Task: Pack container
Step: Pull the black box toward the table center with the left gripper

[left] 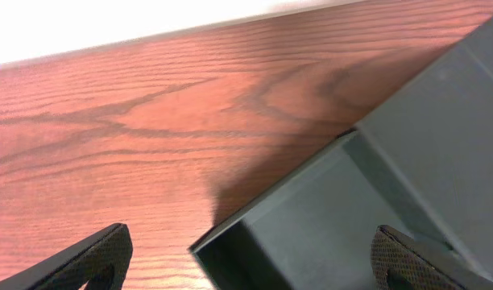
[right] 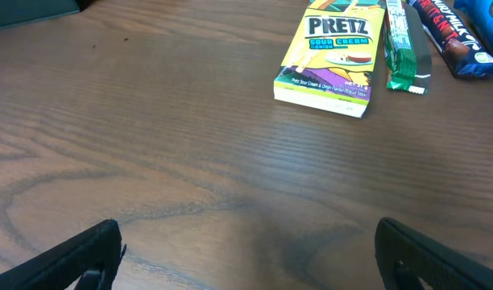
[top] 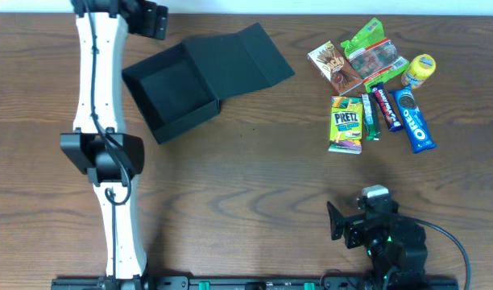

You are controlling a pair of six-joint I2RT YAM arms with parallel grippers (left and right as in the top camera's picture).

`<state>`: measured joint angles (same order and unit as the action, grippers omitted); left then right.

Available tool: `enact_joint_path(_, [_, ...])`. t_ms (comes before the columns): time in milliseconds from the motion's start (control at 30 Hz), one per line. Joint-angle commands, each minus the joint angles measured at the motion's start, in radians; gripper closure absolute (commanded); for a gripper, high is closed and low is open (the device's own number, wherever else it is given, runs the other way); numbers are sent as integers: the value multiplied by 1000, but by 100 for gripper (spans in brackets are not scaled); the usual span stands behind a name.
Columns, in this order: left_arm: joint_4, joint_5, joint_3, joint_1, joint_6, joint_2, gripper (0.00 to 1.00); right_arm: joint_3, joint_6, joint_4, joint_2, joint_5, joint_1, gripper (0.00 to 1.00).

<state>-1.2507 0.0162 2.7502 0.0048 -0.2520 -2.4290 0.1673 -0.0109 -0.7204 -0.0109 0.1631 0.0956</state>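
Note:
The container [top: 186, 122] is a dark matte box, open and empty, at the back left of the table, with its flap lid [top: 250, 52] lying open to the right. My left gripper [top: 158, 22] is open and empty, hovering at the box's far-left corner. In the left wrist view a corner of the container [left: 311, 217] sits between the open fingers [left: 250, 266]. My right gripper [top: 351, 216] is open and empty, low near the front right. In the right wrist view its fingers [right: 246, 258] frame bare table.
Snacks lie at the back right: a Pretz box [top: 345, 123] [right: 331, 60], a green stick packet [top: 370, 117] [right: 401, 48], a dark bar [top: 385, 109], an Oreo pack [top: 413, 119], a brown biscuit-stick box [top: 335, 68], a green bag [top: 375, 52] and a yellow jar [top: 420, 71].

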Motion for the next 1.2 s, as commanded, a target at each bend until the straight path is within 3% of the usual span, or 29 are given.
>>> enact_joint_path(0, [-7,34,0,30,-41,-4,5,-3,10,-1,5,-2,9,1])
enact_joint_path(200, [18,52,-63,69,-60,-4,0,-3,10,-1,5,-2,9,1])
enact_joint_path(267, [61,90,-106,84,-56,-4,9,-3,10,-1,5,-2,9,1])
enact_joint_path(500, [280,169,-282,138,98,-4,3,-3,10,-1,5,-3,9,1])
enact_joint_path(567, [356,169,-335,141,155,-4,14,-3,10,-1,5,-3,9,1])
enact_joint_path(733, [430,164,-414,141,258,-4,26,-3,10,-1,5,-3,9,1])
enact_joint_path(1033, [426,153,-512,144,260,-4,36,-3,10,-1,5,-3,9,1])
enact_joint_path(1167, [425,160,-531,151,261,-4,46,-3,10,-2,5,-3,9,1])
